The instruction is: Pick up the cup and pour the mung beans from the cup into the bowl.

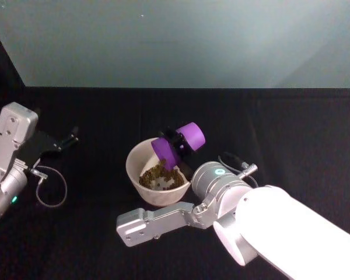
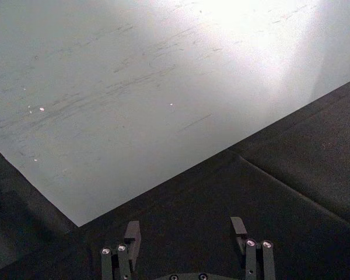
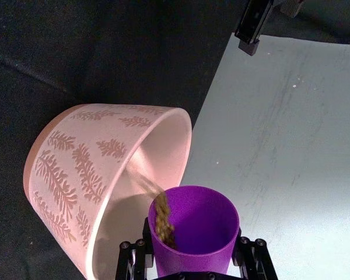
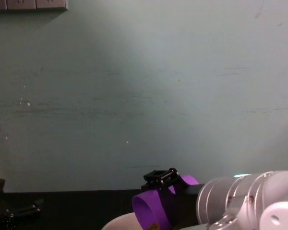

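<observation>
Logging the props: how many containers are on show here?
2. The bowl sits mid-table on black cloth; the purple cup, tipped in the right hand, pours beans into it. Left hand parked at left, open.

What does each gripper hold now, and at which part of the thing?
The right gripper holds the cup by its side walls, around the middle. The left gripper is open and holds nothing.

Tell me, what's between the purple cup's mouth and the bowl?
A stream of mung beans, falling from the tilted cup into the bowl, plainest in the right wrist view. The right gripper holds the cup; the left gripper sits open, far left.
</observation>
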Robot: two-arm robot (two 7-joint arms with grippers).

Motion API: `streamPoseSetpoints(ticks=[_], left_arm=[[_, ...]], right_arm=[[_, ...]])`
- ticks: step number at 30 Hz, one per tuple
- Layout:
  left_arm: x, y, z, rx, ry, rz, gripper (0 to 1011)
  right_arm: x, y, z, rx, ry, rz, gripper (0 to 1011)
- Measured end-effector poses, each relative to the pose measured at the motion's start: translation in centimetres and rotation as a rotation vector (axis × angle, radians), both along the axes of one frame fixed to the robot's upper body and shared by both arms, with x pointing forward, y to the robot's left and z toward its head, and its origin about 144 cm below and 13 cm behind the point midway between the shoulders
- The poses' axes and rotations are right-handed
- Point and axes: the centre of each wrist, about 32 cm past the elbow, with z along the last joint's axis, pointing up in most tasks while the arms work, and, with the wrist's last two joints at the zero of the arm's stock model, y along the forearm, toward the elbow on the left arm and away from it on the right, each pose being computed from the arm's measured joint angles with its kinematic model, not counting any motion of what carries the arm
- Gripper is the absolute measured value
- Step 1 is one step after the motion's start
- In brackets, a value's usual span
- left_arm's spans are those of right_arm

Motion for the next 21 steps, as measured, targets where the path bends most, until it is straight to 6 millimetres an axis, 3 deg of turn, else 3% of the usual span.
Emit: streamPoseSetpoints(ticks=[21], left_arm=[[0.00, 0.00, 0.00, 0.000, 0.000, 0.000, 1000]], right_arm=[[-0.54, 0.73, -0.33, -0.103, -0.074, 0.003, 726]])
